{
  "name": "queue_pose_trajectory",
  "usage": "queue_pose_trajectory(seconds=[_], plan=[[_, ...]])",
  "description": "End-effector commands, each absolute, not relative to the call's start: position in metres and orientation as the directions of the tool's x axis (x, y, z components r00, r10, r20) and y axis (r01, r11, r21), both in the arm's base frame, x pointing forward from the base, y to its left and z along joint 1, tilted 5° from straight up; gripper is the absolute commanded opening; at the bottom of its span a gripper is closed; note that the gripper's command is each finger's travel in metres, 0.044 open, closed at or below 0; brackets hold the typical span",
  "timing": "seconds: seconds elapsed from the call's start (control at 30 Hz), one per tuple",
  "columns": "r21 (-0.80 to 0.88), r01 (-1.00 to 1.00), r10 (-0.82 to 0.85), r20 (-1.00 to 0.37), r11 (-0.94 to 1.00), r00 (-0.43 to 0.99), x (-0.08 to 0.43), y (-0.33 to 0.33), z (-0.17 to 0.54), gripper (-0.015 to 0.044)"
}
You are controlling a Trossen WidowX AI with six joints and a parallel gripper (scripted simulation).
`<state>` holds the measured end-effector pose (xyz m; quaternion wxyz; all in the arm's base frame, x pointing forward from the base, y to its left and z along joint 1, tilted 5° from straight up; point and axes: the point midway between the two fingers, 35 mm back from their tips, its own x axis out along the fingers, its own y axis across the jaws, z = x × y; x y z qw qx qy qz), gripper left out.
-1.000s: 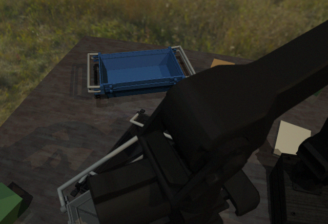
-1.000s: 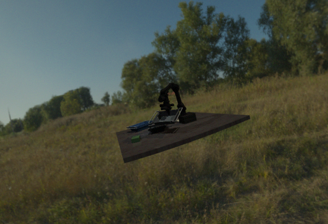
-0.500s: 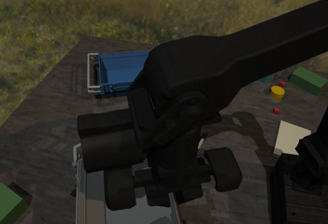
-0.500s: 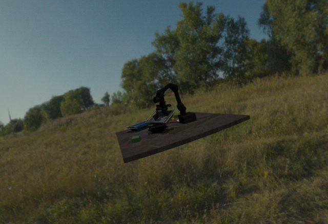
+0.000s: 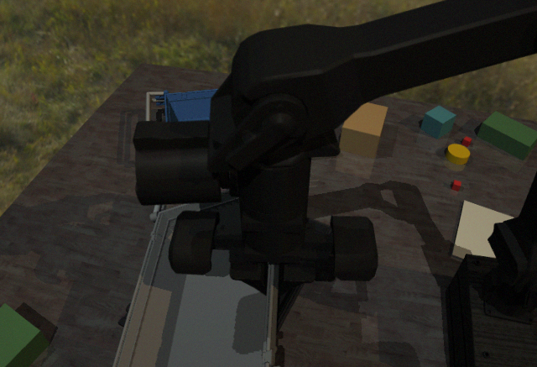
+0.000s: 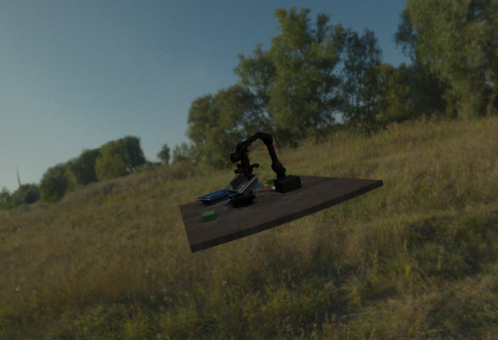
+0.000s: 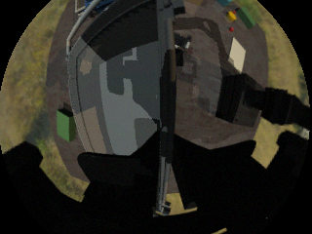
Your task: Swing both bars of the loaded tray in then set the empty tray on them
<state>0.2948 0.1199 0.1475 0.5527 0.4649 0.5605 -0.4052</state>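
The gripper (image 5: 282, 289) (image 6: 243, 173) (image 7: 162, 135) is nearly closed, its fingers pinching one side wall of the grey tray (image 5: 208, 323) (image 6: 244, 184) (image 7: 114, 129). That tray hangs below the gripper, with most of its floor to one side of the fingers, and it is plainly tilted (nothing like level, going by the exterior view). Under it, low at the table (image 5: 73, 241) (image 6: 289, 212) (image 7: 58, 83), is the black tray (image 6: 241, 200); its bars and contents cannot be made out. The grey tray is in the air, held rather than set down on bars.

Near the black tray stands the blue tray (image 5: 186, 107) (image 6: 215, 196), partly hidden by the arm from above. An orange block (image 5: 364, 128), a teal block (image 5: 438, 121) and a yellow disc (image 5: 457, 154) (image 7: 231, 17) lie farther along the table, with two tiny red cubes beside or near the disc. A cream slab (image 5: 479, 230) (image 7: 237, 55) lies near the arm's base (image 5: 457, 293) (image 6: 287, 184).
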Motion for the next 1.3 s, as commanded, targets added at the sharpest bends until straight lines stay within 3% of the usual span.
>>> queue_pose_trajectory(seconds=[0.0,0.73,1.27], plan=[[0.070,0.983,0.081,-0.995,0.170,0.057,0.303,0.106,0.150,0.0000],[0.051,0.985,0.082,-0.994,-0.165,0.065,0.321,0.027,0.147,0.0000],[0.050,0.983,0.082,-0.994,-0.175,0.066,0.321,0.025,0.147,0.0000]])
